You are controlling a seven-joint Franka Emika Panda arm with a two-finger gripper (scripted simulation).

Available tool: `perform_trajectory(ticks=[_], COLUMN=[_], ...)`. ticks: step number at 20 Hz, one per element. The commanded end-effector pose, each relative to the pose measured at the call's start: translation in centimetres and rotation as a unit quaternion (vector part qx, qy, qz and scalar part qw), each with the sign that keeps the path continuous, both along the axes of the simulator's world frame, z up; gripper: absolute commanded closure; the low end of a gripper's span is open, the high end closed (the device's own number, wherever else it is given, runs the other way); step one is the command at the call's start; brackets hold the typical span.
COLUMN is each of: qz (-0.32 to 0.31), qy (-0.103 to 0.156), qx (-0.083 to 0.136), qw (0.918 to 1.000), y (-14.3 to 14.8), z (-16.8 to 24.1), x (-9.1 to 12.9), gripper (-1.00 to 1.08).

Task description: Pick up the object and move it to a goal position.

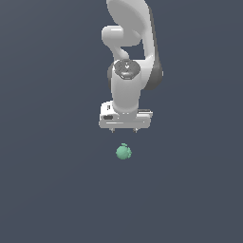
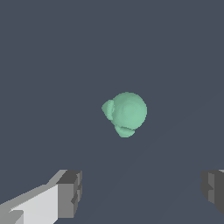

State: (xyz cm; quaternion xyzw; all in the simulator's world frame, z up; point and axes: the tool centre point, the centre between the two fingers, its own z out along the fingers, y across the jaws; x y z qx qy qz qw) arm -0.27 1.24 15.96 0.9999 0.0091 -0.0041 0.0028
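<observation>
The green ball [image 1: 123,151] is seen lying on the plain grey floor [image 1: 47,190], and everything else is placed from it. The claw [image 1: 123,129] is held above the ball, well clear of it, with nothing gripped. In the wrist view the ball [image 2: 125,113] is shown ahead of the two fingers [image 2: 70,194], which are spread wide apart, far wider than the ball itself. The ball is not yet centred between them; it is seen forward of the line that joins the fingertips.

The step in hand is judged to be the approach for the grasp. For it to be done well, the claw should be brought directly over the ball, so that the ball sits midway between the fingers, before any descent is made. The lumpy shape and small nub should be allowed for: a squeeze across the rounder body is likely to hold better. No goal marker can be made out.
</observation>
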Motion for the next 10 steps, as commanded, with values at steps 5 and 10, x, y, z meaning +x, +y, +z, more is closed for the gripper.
perform_trajectory(ticks=[5,10], qz=[-0.008,-0.027], qy=[-0.004,-0.011], qx=[0.001,0.003], qw=[1.0,0.9996], y=[-0.21,-0.6], z=[0.28,0.92], x=[0.31,0.79], gripper=[-0.92,-0.92])
